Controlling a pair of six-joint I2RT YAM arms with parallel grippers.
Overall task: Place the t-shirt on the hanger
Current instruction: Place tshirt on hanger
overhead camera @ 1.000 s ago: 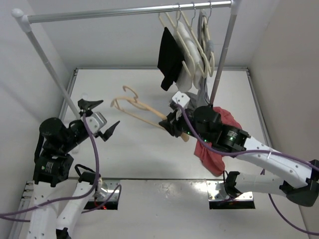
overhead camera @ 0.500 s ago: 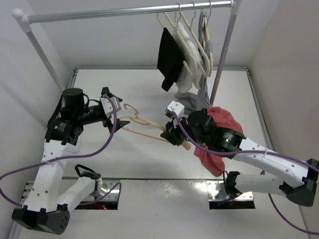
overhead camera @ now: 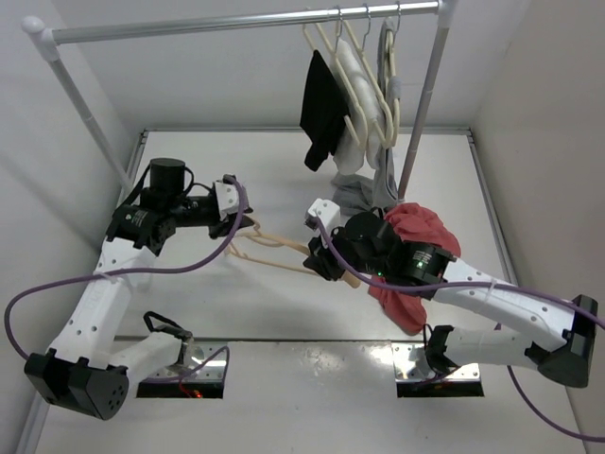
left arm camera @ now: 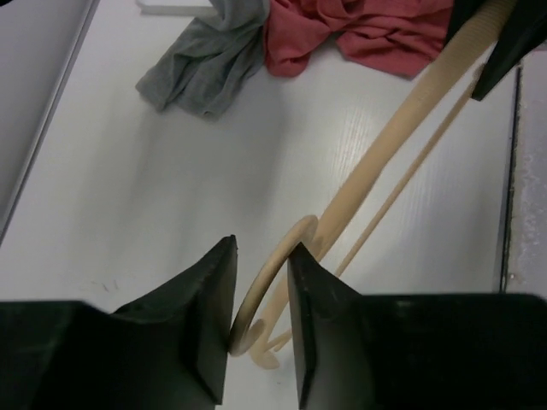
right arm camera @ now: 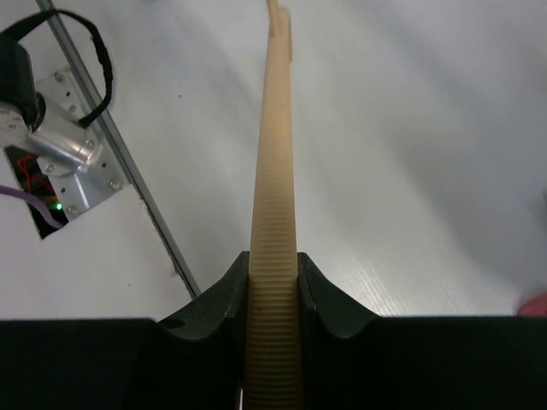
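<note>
A white tabletop (overhead camera: 236, 312) fills the frame between pale walls, with a metal clothes rail (overhead camera: 236, 21) across the top. At centre, the hanger (overhead camera: 274, 248) is clamped by the right claw (overhead camera: 319, 257) at one end, while the left claw (overhead camera: 236, 223) closes around its hook. The t-shirt (overhead camera: 416, 232) lies crumpled at right.

You see a white table (overhead camera: 236, 312) carrying the crumpled salmon-red t-shirt (overhead camera: 416, 236) at its right, with a grey garment (left arm camera: 201, 68) lying just beside it.
</note>
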